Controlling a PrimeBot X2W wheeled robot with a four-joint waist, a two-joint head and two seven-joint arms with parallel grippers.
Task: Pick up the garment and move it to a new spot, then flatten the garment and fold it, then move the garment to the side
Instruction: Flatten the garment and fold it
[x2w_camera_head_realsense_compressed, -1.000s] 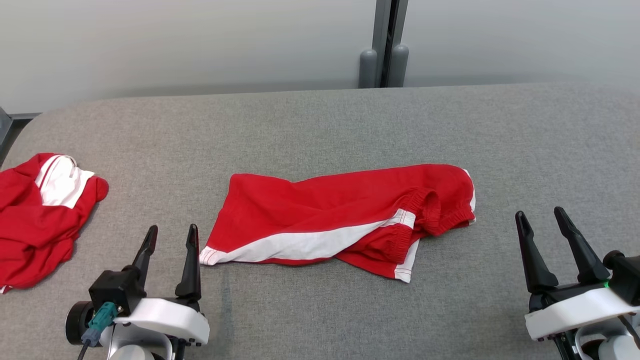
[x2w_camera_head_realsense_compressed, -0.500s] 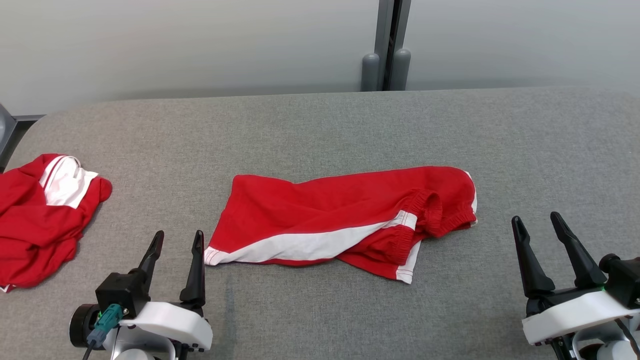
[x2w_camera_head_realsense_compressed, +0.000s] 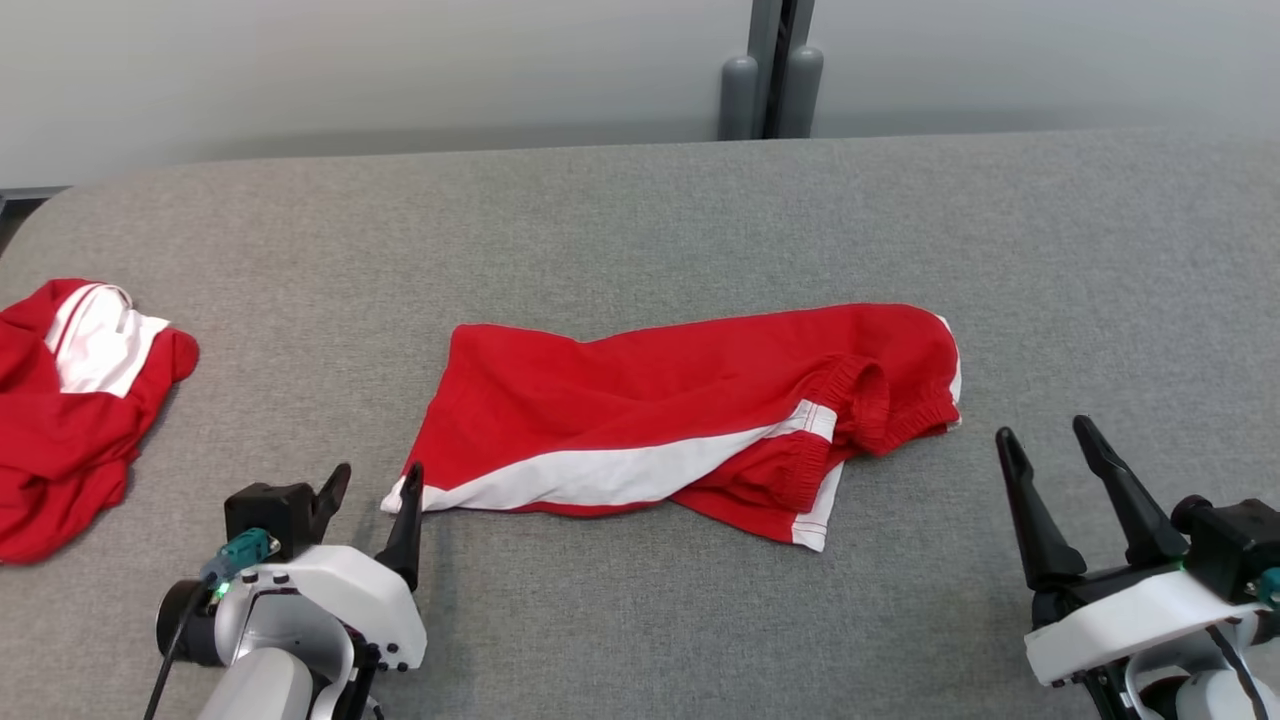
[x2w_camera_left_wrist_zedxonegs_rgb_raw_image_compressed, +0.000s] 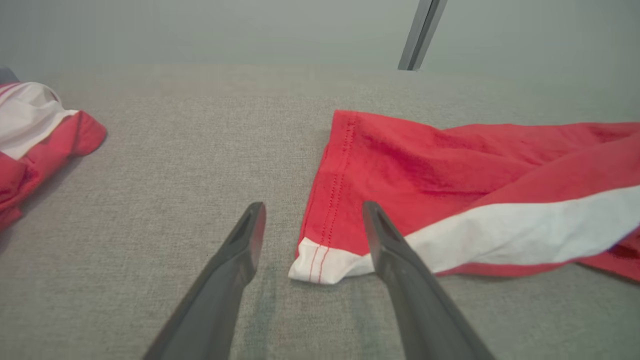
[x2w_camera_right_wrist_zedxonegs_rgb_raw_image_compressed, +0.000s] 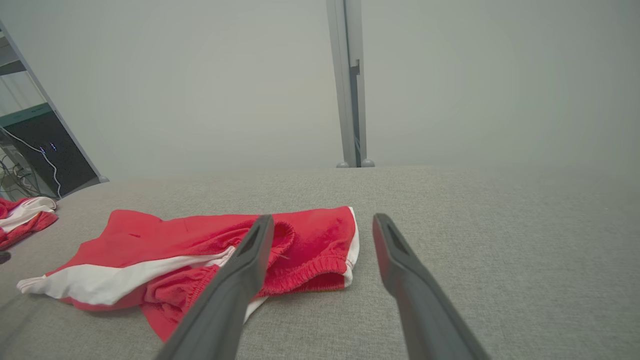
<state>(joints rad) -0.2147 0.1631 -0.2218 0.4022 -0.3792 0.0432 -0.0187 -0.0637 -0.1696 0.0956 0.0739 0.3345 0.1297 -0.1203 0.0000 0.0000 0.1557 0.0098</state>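
Garment (x2w_camera_head_realsense_compressed: 680, 420): red shorts with a white stripe; rumpled, lying lengthwise at the centre of the table (x2w_camera_head_realsense_compressed: 640, 220); hem left, waistband right
Left gripper (x2w_camera_head_realsense_compressed: 378, 470): fingers spread wide, holding nothing; tips at the near-left white hem corner
Right gripper (x2w_camera_head_realsense_compressed: 1043, 430): spread wide, empty; near right, apart from the waistband
Second garment (x2w_camera_head_realsense_compressed: 60, 430): red and white; bunched at the left edge, well apart

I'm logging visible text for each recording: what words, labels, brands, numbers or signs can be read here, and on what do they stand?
None: no text can be read.
Red garment: plain red cloth, white stripe, no print seen.
Second garment: no lettering seen.
Left gripper, right gripper: no readable markings.
Dark cabinet: small lights, nothing legible.
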